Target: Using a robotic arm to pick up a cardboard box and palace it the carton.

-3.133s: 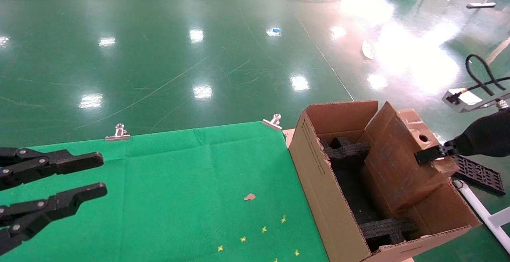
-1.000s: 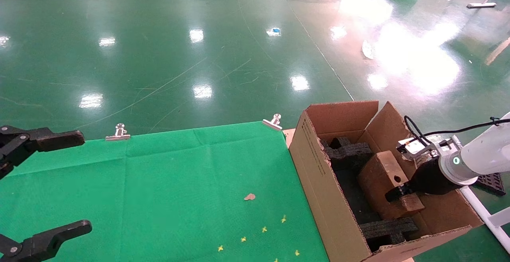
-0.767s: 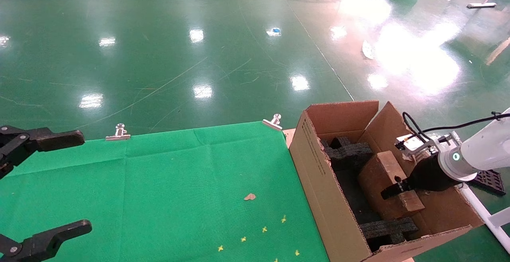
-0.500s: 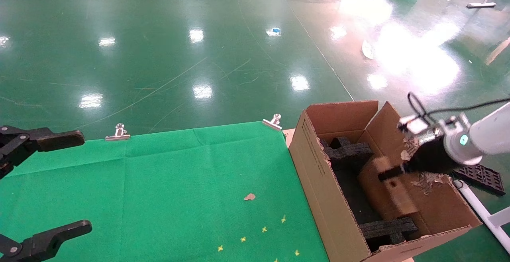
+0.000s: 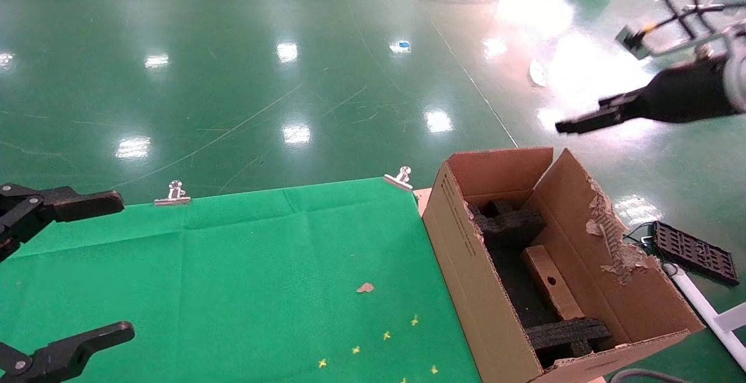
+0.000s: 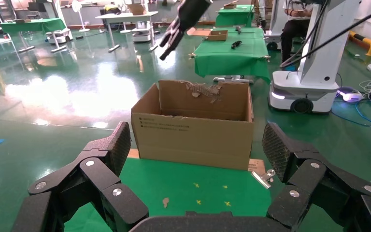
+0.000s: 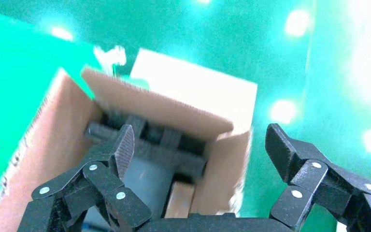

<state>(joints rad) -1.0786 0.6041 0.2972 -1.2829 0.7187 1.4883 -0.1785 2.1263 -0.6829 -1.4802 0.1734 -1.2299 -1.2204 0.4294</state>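
Observation:
The cardboard box (image 5: 543, 267), a narrow brown block with a round hole, lies inside the carton (image 5: 466, 255) between black foam inserts (image 5: 568, 333). My right gripper (image 5: 574, 123) hangs open and empty high above the carton's far end, well apart from the box. Its wrist view looks down into the carton (image 7: 53, 125) between the spread fingers (image 7: 200, 137), with the cardboard box (image 7: 179, 200) low in view. At the left, over the green cloth, my left gripper (image 5: 119, 265) stays parked and wide open. It faces the carton's printed side (image 6: 193, 135).
Green cloth (image 5: 262, 266) covers the table, held by two metal clips (image 5: 172, 193) (image 5: 399, 178). A cardboard scrap (image 5: 365, 287) and yellow crosses lie on it. The carton's right flap (image 5: 606, 237) is torn. A black perforated tray (image 5: 690, 252) and white pipe (image 5: 705, 310) lie on the floor right.
My right gripper has let go of the cardboard box, which settled down into the carton, and has risen up and away. The left gripper spread wider earlier and has held still since.

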